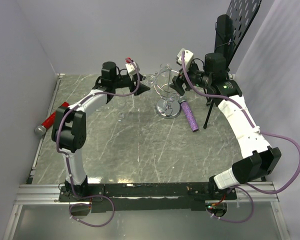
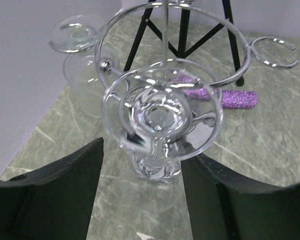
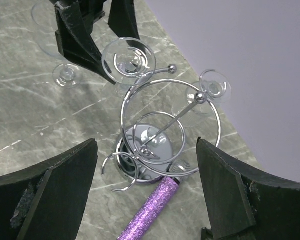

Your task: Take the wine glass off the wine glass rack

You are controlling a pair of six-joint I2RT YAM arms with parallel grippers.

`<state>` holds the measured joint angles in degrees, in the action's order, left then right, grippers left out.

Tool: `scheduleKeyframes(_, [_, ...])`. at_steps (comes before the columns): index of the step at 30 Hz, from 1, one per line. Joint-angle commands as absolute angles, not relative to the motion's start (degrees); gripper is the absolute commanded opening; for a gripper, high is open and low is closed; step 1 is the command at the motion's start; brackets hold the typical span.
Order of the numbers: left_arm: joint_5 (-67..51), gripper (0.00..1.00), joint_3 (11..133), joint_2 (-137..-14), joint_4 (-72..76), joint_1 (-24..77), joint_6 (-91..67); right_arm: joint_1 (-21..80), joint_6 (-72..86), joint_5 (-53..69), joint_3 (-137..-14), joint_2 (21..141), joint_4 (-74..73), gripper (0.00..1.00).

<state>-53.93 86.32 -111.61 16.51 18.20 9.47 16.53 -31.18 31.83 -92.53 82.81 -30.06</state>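
Note:
The wine glass rack [image 1: 167, 107] is a chrome wire stand on a round disc base [image 3: 155, 145], at the back middle of the table. A clear wine glass [image 2: 162, 112] hangs upside down from its ring, foot up, on the side facing my left arm [image 3: 129, 62]. My left gripper [image 2: 142, 200] is open; its black fingers [image 2: 65, 190] flank the glass's bowl with a gap on each side. A second glass [image 3: 214, 89] hangs on the far side. My right gripper [image 3: 147, 190] hovers open above the rack, holding nothing.
A purple glittery stick [image 1: 190, 116] lies right of the rack's base. The black tripod stand [image 1: 225, 35] with a perforated panel rises behind the right arm. Another clear glass [image 3: 66, 75] stands on the table nearer my base than the left fingers. A red and grey object [image 1: 52, 120] lies at the left edge.

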Motion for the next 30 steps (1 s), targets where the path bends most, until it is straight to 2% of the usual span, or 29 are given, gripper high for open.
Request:
scheduleKeyframes(1, [-55.4, 0.65, 88.7, -112.3, 20.6, 19.3, 7.5, 17.0, -32.9, 29.9, -92.2, 80.0, -28.0, 0.86])
scheduleKeyframes(10, [-56.4, 0.53, 90.2, -113.9, 18.5, 19.8, 8.8, 16.9, -33.6, 28.7, -92.5, 80.6, -27.9, 0.86])
scheduleKeyframes(22, [-58.2, 0.38, 89.5, -115.0, 23.2, 19.8, 3.8, 16.9, -33.3, 28.2, -93.3, 82.1, -28.0, 0.86])
scheduleKeyframes(26, [-59.0, 0.26, 89.0, -115.1, 25.0, 19.8, 2.0, 16.9, -33.2, 28.0, -93.4, 82.6, -28.1, 0.86])
scheduleKeyframes(30, [-59.3, 0.17, 87.5, -114.3, 26.5, 19.6, 0.9, 17.0, -33.2, 27.7, -93.6, 83.1, -28.2, 0.86])
